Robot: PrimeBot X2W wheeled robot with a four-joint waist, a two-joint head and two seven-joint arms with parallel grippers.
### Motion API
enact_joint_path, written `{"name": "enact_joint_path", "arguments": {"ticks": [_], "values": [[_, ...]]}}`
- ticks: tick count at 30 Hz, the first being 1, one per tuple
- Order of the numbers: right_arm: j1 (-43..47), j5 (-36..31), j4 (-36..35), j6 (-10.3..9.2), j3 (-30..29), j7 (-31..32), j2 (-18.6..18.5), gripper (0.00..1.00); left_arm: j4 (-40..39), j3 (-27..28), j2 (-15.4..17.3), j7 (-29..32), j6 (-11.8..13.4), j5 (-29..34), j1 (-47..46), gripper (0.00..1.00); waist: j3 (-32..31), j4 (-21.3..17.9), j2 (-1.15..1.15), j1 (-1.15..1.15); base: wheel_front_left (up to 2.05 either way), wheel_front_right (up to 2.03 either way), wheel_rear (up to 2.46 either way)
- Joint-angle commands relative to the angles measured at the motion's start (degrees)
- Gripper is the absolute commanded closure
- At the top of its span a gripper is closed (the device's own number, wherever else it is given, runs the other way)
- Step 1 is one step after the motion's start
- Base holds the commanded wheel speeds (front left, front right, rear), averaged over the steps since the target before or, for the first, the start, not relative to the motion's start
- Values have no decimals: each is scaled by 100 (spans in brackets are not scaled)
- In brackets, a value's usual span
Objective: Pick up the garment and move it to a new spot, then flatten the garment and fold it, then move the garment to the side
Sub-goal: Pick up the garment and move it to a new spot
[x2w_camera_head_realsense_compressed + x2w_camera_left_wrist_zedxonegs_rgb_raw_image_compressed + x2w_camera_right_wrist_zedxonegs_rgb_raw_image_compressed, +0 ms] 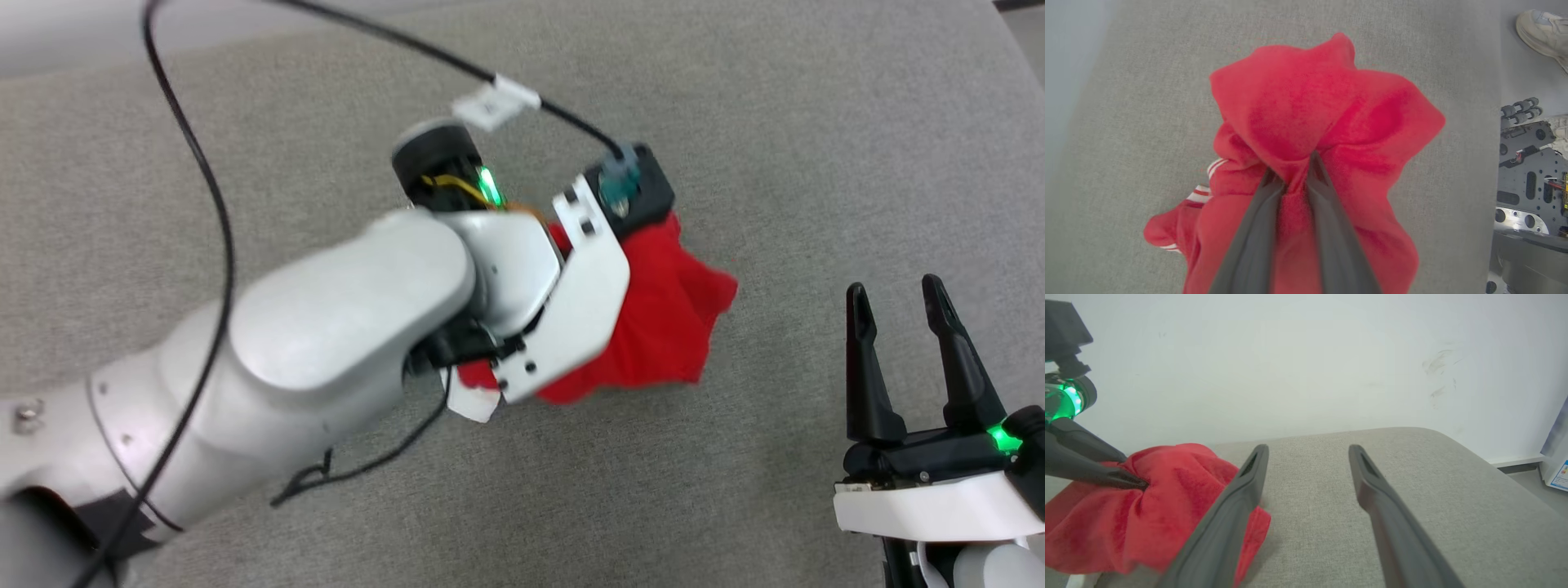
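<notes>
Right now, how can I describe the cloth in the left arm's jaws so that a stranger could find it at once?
Look at the wide grey woven-fabric surface; near its middle is a crumpled bright red soft-fabric garment, bunched where the left jaws pinch it. Its vivid red, with white-and-red striped bands at one edge, sets it apart from the plain grey around it.

Head camera looks steeply down on grey cushion (pixel 775 122); left wrist camera hangs close above garment (pixel 1323 122), facing down; right wrist camera sits low, facing far wall (pixel 1306 355); all share garment.
</notes>
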Motion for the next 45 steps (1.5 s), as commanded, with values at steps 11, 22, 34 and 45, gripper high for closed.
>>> {"name": "enact_joint_path", "arguments": {"ticks": [11,22,34,45], "values": [[-247,-11,84,-4,-22,-12,14,0,-305,-182,-310,674,4,682,1450,100,404,-12,0,0,0,0,0],[128,-219,215,-4,-113,-12,13,0,27,18,-533,-2190,17,1116,1089,0,-335,378,0,0,0,0,0],[583,-388,205,-4,-245,-12,12,0,617,1089,-556,-5402,1836,1959,2064,0,-1045,891,0,0,0,0,0],[711,-416,185,-4,-354,-12,13,0,-53,2568,-338,-5826,3496,2684,3834,0,-1199,1231,0,0,0,0,0]]}}
